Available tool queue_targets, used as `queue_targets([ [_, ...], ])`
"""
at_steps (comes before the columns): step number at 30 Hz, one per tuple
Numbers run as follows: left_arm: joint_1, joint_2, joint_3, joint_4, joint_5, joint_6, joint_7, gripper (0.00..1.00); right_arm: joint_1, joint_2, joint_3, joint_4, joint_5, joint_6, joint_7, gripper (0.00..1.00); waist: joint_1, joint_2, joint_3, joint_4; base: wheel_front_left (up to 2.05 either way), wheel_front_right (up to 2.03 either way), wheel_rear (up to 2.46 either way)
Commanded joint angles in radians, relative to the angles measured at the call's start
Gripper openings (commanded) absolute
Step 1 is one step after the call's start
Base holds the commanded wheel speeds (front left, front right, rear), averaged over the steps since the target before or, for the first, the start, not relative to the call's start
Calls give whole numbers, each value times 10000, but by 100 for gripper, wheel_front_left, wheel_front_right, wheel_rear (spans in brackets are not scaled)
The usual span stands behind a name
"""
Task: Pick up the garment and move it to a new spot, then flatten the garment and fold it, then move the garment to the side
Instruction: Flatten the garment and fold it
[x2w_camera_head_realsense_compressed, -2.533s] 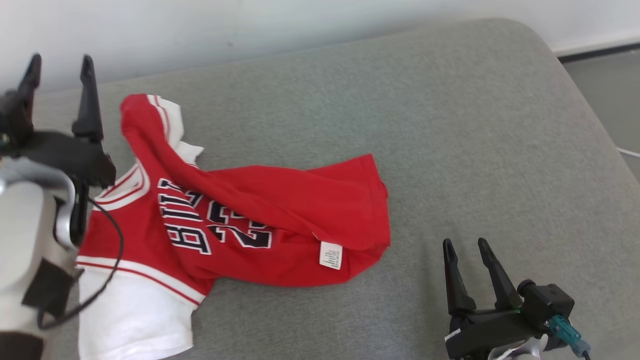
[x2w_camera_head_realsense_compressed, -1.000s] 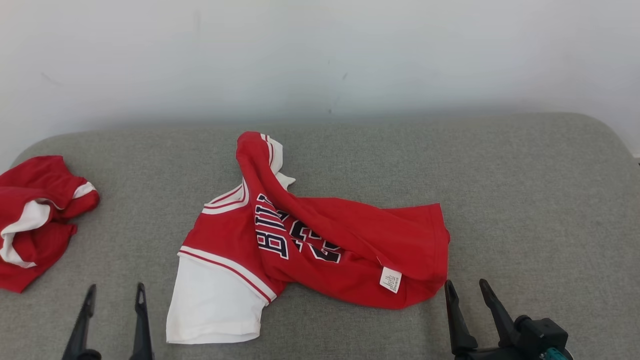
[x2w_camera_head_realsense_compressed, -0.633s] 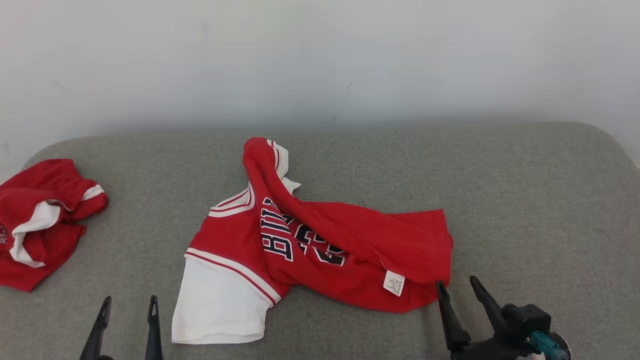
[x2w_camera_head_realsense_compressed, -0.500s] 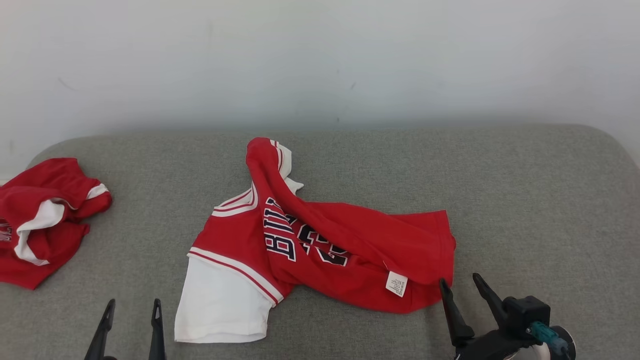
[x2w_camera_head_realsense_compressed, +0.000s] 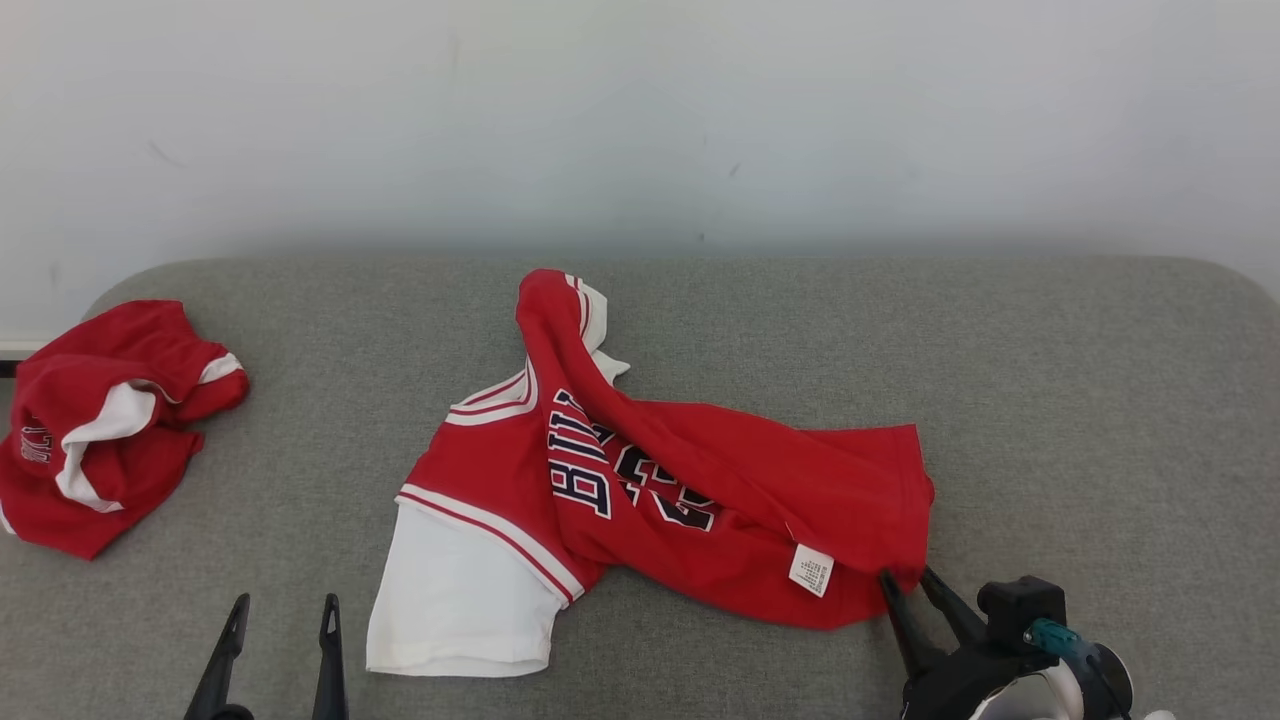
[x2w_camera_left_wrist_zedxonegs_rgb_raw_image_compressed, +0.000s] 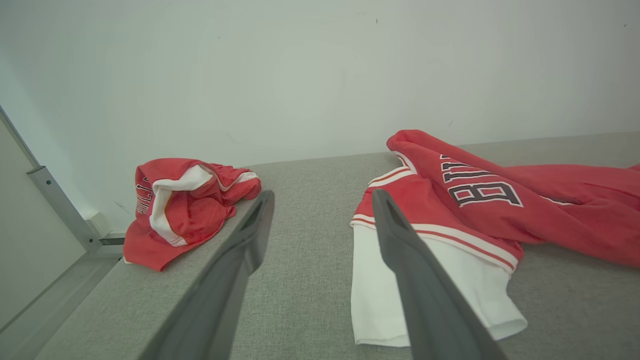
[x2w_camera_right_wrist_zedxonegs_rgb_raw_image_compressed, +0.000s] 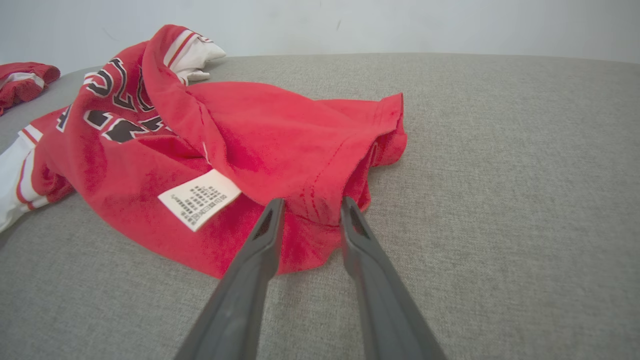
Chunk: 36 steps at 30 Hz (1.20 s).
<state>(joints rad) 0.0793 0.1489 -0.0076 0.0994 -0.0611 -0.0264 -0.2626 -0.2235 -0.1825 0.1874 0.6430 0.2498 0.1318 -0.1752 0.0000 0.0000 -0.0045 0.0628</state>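
The jersey (x2w_camera_head_realsense_compressed: 700, 500) lies crumpled in the middle of the bench (x2w_camera_head_realsense_compressed: 1050, 400), reaching almost to the back edge. It is doubled over itself so that the dark lettering shows only in part. Its white sleeve (x2w_camera_head_realsense_compressed: 460, 590) is spread flat toward the front left, and its hem end points to the right. A white label (x2w_camera_head_realsense_compressed: 811, 570) is turned out near that hem. The hem's front right corner sits right at my right gripper (x2w_camera_head_realsense_compressed: 912, 578). In the right wrist view my right gripper's two fingers stand on either side of the bunched hem with red cloth between the tips. The gap between the fingers is narrow, but I cannot see them pressing the cloth, and the jersey rests fully on the bench. My left gripper (x2w_camera_head_realsense_compressed: 284, 602) is at the front edge, to the left of the sleeve and apart from it. Its fingers are spread wide and hold nothing. At the left end of the bench, well apart from the jersey, lies a second red and white bundle (x2w_camera_head_realsense_compressed: 100, 420). A pale wall (x2w_camera_head_realsense_compressed: 640, 120) rises behind the back edge.
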Motion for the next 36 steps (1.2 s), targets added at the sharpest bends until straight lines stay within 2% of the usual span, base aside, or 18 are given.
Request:
queue_targets([
  [1, -130, -63, 52, 38, -14, -40, -32, 100, -301, -91, 131, 249, 159, -24, -106, 0, 0, 0, 30, 13, 0, 0, 0],
  [7, -180, -146, 156, 5, 57, -154, -32, 100, -1070, -350, 614, 642, 443, -24, -484, 0, 0, 0, 107, 49, 0, 0, 0],
  [18, -303, -331, 259, -8, 98, -260, -32, 100, -2794, -1168, 1122, -534, 1256, -24, -462, 0, 0, 0, 207, 77, 0, 0, 0],
  [24, -596, -442, 156, 68, 119, -436, -32, 100, -3593, -1685, 1135, -584, 1523, -24, -134, 0, 0, 0, 509, 387, 0, 0, 0],
  [29, -1012, -521, -14, 178, 183, -585, -32, 100, -4699, -2044, 1317, -19, 1654, -24, 185, 0, 0, 0, 928, 703, 0, 0, 0],
  [31, -1183, -561, -67, 191, 204, -607, -32, 100, -5303, -2235, 1524, 345, 1324, -24, 225, 0, 0, 0, 1123, 811, 0, 0, 0],
  [36, -1631, -693, -346, 251, 279, -684, -32, 100, -6724, -2204, 1609, 1758, 1392, -24, 326, 0, 0, 0, 1555, 1133, 0, 0, 0],
])
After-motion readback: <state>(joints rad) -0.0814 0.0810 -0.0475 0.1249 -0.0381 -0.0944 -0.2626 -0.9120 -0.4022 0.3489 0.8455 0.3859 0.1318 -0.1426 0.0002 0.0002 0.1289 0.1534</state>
